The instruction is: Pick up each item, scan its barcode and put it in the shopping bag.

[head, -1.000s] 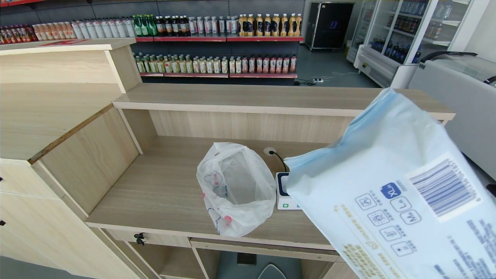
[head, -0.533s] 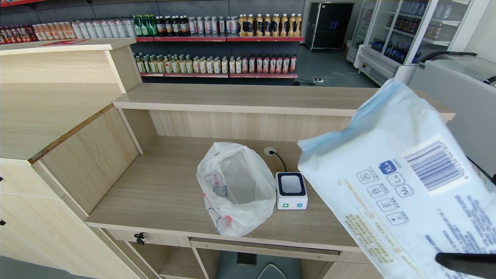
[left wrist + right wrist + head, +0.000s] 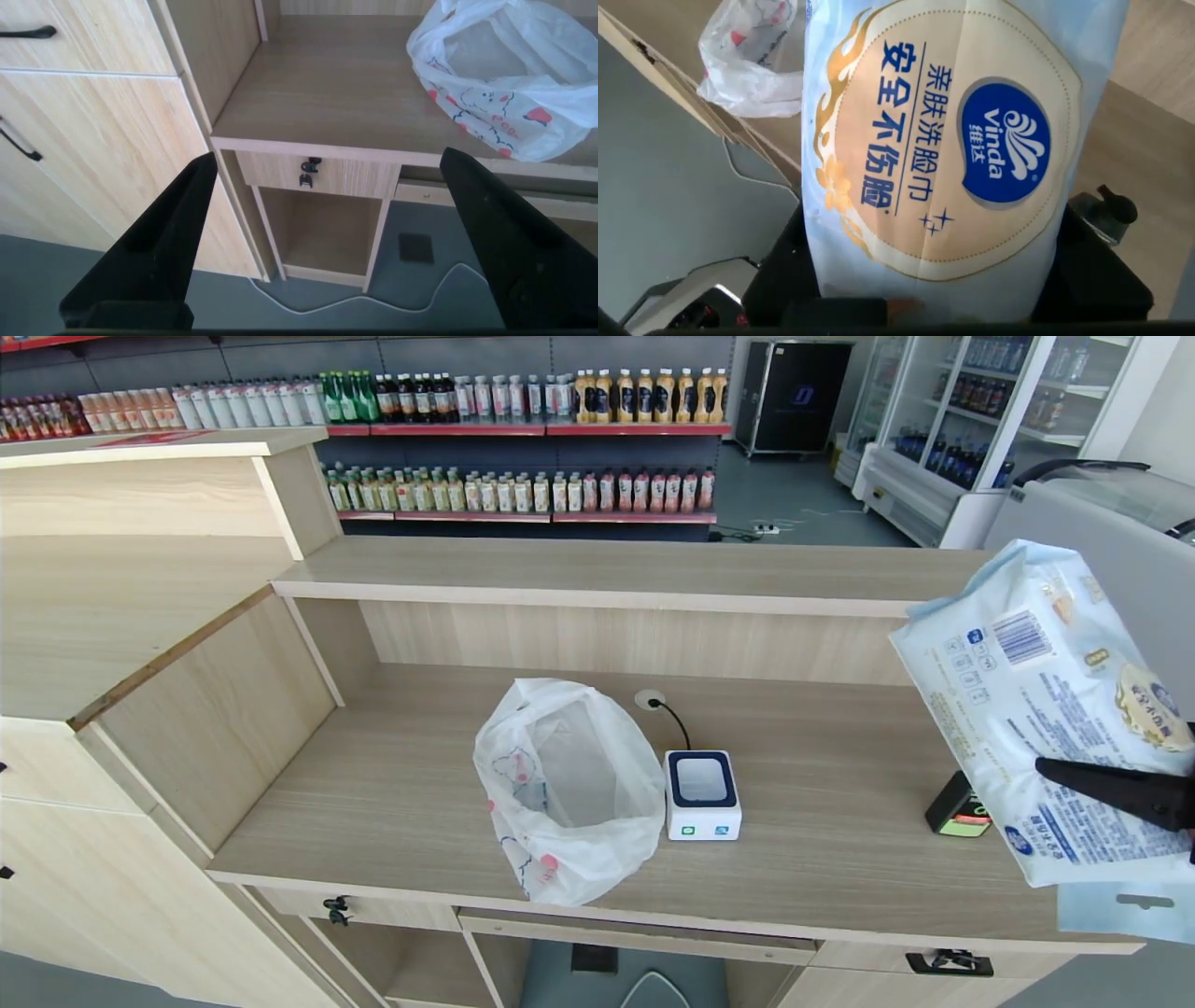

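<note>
1. Head view: the right hand (image 3: 1116, 791) grips a big soft pack (image 3: 1046, 709) in the air over the right end of the surface (image 3: 840, 859). It is well apart from the scanner (image 3: 702, 795) and the shopping bag (image 3: 569, 793), which stand touching at the middle.
   - The barcode (image 3: 1022, 637) faces up, and so does the scanner's window, so the scan likely fails unless the pack is turned over.
   - The pack is gripped near one end and may sag or slip as it swings across.
   - A small dark item (image 3: 959, 807) lies just beside the pack and a low sweep could knock it.
   - The bag's mouth looks tight for the pack, so a push could topple the bag.
   - The surface is pale wood with a raised ledge behind. Beyond it are bottle shelves (image 3: 523, 401) and glass-door coolers (image 3: 934, 420).
2. Left wrist view: the left hand (image 3: 327, 243) hangs spread wide and empty, high off the surface's front edge. A keyed drawer (image 3: 308, 175) sits below that edge.
3. Right wrist view: the pack is clamped between the fingers, its printed front towards the camera.
</note>
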You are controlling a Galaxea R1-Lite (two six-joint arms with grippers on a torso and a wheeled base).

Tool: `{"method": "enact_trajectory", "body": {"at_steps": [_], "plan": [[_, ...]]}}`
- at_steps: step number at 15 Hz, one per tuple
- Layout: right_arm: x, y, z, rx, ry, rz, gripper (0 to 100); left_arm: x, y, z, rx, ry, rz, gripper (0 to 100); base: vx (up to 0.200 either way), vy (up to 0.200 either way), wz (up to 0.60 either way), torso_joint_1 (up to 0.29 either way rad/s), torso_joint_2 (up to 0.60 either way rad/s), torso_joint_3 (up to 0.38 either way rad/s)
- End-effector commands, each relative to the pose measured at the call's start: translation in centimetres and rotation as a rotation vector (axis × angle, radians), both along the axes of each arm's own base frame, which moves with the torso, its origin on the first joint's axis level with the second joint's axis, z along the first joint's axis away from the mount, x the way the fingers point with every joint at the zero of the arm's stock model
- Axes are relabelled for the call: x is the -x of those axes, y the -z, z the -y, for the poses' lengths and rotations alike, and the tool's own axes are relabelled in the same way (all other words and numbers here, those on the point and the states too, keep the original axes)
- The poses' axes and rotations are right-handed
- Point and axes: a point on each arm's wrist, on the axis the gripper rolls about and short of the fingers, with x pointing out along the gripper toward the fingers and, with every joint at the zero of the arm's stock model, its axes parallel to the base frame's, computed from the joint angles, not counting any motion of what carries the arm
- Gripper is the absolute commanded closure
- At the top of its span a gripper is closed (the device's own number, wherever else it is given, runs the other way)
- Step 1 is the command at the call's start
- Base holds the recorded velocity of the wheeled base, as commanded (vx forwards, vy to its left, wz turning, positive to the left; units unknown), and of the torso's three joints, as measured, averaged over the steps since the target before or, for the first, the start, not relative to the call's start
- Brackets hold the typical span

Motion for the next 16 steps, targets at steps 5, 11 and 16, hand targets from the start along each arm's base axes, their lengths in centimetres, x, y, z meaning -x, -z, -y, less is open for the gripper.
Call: {"method": "enact_trajectory", "body": {"at_steps": [5, 11, 16], "plan": [[-1.3, 3.2, 3.4, 0.342, -0.003, 0.029, 100, 0.0, 0.0, 0.0, 0.000, 0.000, 0.000, 0, 0.000, 0.000, 0.00, 0.000, 0.00, 0.000], [-3.7, 2.1, 4.2, 0.545, -0.054, 0.162, 100, 0.0, 0.0, 0.0, 0.000, 0.000, 0.000, 0, 0.000, 0.000, 0.40, 0.000, 0.00, 0.003], [-7.9, 3.2, 4.5, 0.716, -0.122, 0.208, 100, 0.0, 0.0, 0.0, 0.000, 0.000, 0.000, 0, 0.000, 0.000, 0.48, 0.009, 0.00, 0.002]]}}
